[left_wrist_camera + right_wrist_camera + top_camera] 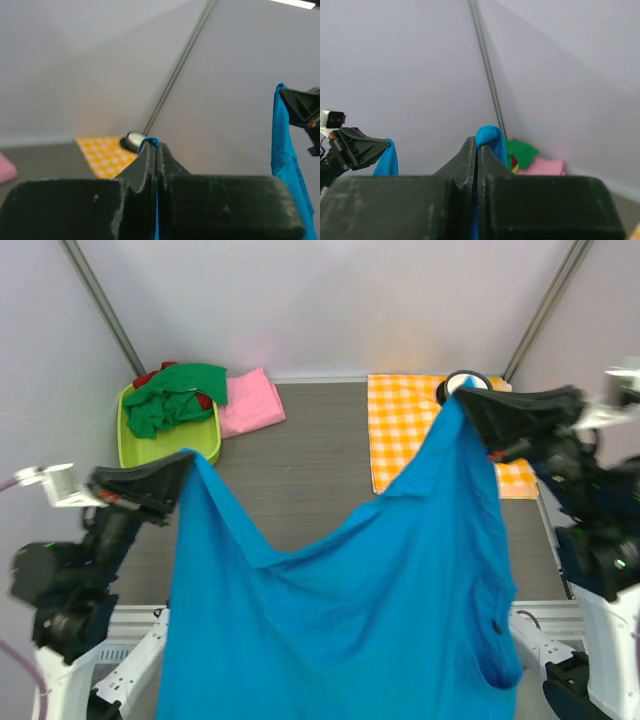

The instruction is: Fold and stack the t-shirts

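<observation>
Blue t-shirt (350, 610) hangs spread between hands, held edge running left-right. Left hand (183, 464) clamped on one top corner; right hand (466, 400) clamped on other.

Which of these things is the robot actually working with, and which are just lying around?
Part of the job: blue t-shirt, held up between left hand and right hand; green t-shirt and red t-shirt in the lime bin; pink t-shirt beside it.
Just lying about: lime bin; orange-and-white checked cloth; round black-and-white object at its far edge.
</observation>
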Robot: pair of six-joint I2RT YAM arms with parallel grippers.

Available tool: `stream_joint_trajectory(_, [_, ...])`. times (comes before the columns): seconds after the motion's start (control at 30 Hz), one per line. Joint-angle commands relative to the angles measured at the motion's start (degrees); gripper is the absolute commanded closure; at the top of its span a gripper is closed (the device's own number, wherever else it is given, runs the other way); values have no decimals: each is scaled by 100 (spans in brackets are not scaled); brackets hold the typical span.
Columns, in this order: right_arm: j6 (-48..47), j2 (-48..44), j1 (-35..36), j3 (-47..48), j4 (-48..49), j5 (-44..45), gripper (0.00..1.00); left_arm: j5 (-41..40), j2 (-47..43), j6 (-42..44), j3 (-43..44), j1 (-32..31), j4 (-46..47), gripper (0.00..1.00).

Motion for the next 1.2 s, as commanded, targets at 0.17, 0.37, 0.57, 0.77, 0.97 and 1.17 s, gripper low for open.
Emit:
stream_joint_trajectory(0.17, [-376, 322, -35, -2492, 636, 1313, 99, -1226, -459, -710, -3479, 30, 1165, 100])
stream_joint_trajectory(0.37, [-569, 1025, -52, -3205, 944, 2262, 99, -1886, 128, -983, -4456, 30, 1728, 100])
stream_joint_trajectory(0.57, [-385, 2025, -202, -3224, 1384, 3010, 99, -2614, 1078, -966, -4492, 39, 2194, 100])
stream_joint_trajectory(0.77, [-323, 3011, -333, -2793, 1639, 3142, 99, -2581, 2352, -895, -3983, 416, 2564, 100])
stream_joint_trajectory(0.97, [-323, 3987, -562, -2161, 1639, 3151, 99, -2054, 3381, -1387, -3499, 1242, 2863, 99])
stream_joint_trajectory(1.17, [-446, 4839, -676, -1396, 1446, 3177, 99, -1790, 4417, -1440, -2709, 1691, 2872, 100])
